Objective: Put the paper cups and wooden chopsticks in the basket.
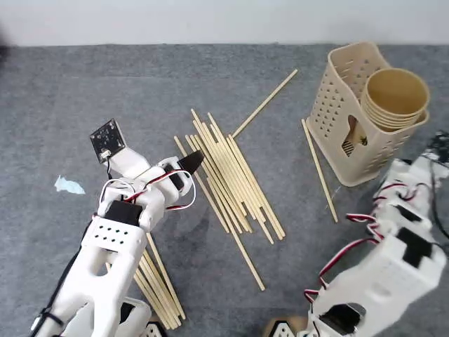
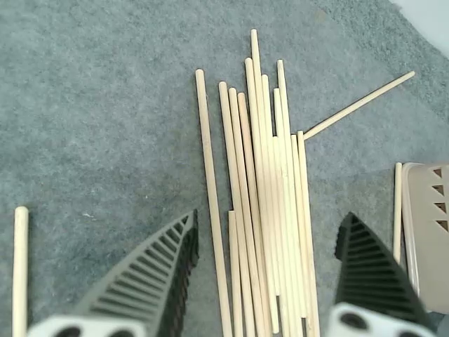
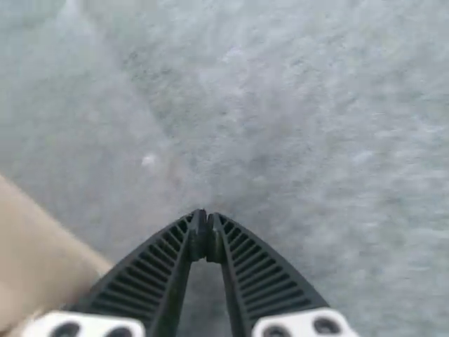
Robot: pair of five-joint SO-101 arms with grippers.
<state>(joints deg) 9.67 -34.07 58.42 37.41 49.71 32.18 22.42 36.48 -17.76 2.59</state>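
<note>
Many wooden chopsticks (image 2: 263, 210) lie bunched just ahead of and between the spread jaws of the left gripper (image 2: 269, 221), light, stiff, roll-prone, best pinched mid-length; right gripper (image 3: 203, 214) clamped empty, apparently beside the basket (image 1: 337, 105).

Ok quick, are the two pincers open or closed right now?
Left pincer: open, holding nothing, over the wooden chopsticks.
Right pincer: closed, holding nothing.
</note>
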